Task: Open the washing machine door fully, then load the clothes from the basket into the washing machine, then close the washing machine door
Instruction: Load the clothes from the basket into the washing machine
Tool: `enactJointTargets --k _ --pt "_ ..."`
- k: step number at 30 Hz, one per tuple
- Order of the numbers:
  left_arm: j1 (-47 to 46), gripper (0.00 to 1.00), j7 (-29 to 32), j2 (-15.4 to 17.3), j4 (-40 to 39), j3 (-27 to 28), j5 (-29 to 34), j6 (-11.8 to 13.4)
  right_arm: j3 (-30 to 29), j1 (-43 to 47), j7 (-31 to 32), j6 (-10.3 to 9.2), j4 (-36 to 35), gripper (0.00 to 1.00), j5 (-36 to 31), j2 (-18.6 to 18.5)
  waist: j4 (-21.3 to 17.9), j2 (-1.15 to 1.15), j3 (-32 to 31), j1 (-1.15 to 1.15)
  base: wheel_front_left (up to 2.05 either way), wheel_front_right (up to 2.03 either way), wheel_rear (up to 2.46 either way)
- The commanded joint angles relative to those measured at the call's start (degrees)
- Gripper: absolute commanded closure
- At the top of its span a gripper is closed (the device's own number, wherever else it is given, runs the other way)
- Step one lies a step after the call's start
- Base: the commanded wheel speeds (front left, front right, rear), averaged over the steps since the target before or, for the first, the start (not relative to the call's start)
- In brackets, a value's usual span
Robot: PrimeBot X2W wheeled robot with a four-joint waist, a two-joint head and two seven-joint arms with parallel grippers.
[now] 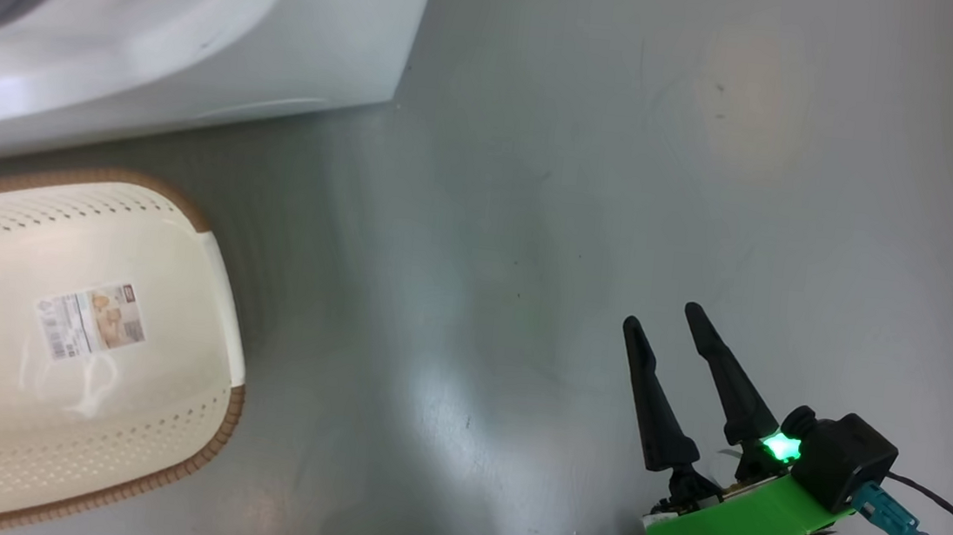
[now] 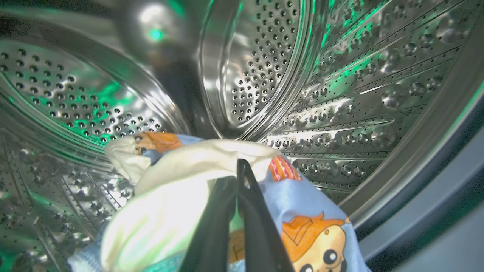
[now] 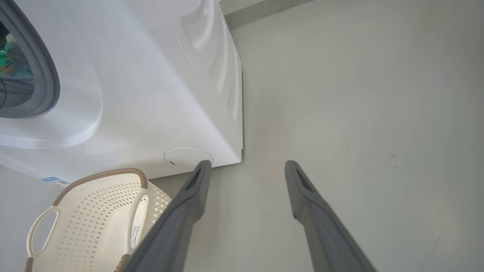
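In the left wrist view my left gripper (image 2: 240,164) is inside the perforated steel drum (image 2: 340,94) of the washing machine (image 1: 202,31). Its two dark fingers are shut on the clothes (image 2: 310,204), a bundle of white cloth and light blue fabric with orange cartoon figures, low in the drum. The cream basket (image 1: 205,451) stands on the floor in front of the machine, with only a paper label showing on its bottom. My right gripper (image 1: 662,316) hangs open over bare floor, right of the basket (image 3: 102,174). The washing machine door is out of view.
The machine's white front and grey gasket (image 3: 49,75) fill the left of the right wrist view, with its corner (image 3: 236,158) showing between my right gripper's fingertips. Grey floor (image 1: 715,151) stretches open to the right.
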Motion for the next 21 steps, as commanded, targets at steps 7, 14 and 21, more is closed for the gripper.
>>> enactJointTargets --k 7,14,21 --pt "-4.43 1.0 0.52 5.13 2.28 0.38 -2.98 -0.17 2.98 2.15 -0.28 0.35 -2.03 0.0 0.96 -0.1 -1.56 0.0 3.03 0.0 0.0 0.0 0.0" --pt "-7.56 1.0 -2.56 7.69 2.4 -0.67 -3.55 -0.17 3.84 2.78 -0.28 0.35 -2.58 0.0 1.42 -0.1 -2.74 0.0 4.5 0.0 0.0 0.0 0.0" --pt "-11.11 1.0 -4.86 10.31 -1.82 -0.05 -1.71 -0.17 5.75 2.82 -0.28 0.35 -3.18 0.0 2.25 -0.1 -4.86 0.0 5.32 0.0 0.0 0.0 0.0"
